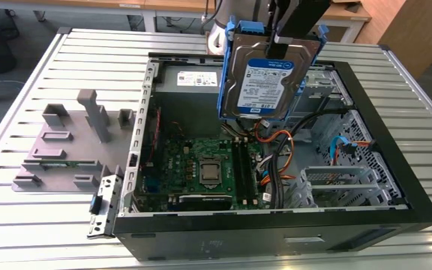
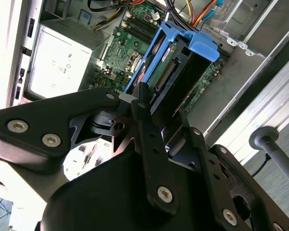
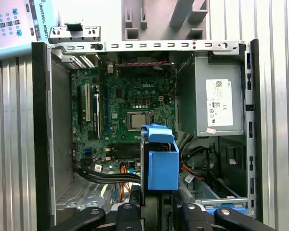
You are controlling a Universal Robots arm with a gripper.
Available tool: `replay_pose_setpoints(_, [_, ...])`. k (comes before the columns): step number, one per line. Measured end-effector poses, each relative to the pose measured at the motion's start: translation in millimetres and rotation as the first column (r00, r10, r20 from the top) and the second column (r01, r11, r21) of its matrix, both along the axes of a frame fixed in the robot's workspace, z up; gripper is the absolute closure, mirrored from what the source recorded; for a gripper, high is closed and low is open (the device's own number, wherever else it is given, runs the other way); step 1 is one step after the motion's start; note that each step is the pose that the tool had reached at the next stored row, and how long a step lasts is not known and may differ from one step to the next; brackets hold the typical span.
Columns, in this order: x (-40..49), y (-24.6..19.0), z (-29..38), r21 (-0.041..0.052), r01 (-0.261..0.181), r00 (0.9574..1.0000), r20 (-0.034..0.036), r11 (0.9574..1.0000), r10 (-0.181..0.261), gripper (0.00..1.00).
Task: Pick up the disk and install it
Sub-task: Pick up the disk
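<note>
Overhead, my arm is cut off by the exterior view's top edge, and my black gripper (image 1: 285,42) covers the upper end of the silver rectangular hard disk in its blue plastic carrier (image 1: 265,79). My fingers (image 2: 144,110) are clamped narrowly on that carrier, holding the disk upright in the air above the far edge of the open black computer case (image 1: 396,205). The case lies on a slatted aluminium table (image 1: 21,236), with a grey plastic fixture (image 1: 66,143) near the table's edge at the exterior view's left. Desks stand beyond.

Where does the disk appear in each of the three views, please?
Exterior view: disk hanging from the gripper above the open case.
Second wrist view: edge-on, just beyond the gripper.
First wrist view: blue end, over the motherboard.
Shared landmark: the grey power supply.
</note>
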State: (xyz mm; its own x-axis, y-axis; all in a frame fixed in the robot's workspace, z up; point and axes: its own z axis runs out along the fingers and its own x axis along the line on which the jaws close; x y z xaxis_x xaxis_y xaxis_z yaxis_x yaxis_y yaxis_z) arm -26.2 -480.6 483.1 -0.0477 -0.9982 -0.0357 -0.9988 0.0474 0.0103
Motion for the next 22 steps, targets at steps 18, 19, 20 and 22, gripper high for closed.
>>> replay_pose_setpoints(18, [0.0,-8.1,0.0,-0.0004,0.000,1.0000,0.0000,1.0000,0.000,0.65])
replay_pose_setpoints(19, [0.0,-8.5,0.0,-0.0005,0.000,1.0000,0.0000,1.0000,0.000,0.65])
replay_pose_setpoints(20, [0.0,-9.0,0.0,-0.0005,0.000,1.0000,0.0000,1.0000,0.000,0.65])
replay_pose_setpoints(22, [0.0,-9.9,0.0,-0.0005,0.000,1.0000,0.0000,1.0000,0.000,0.65])
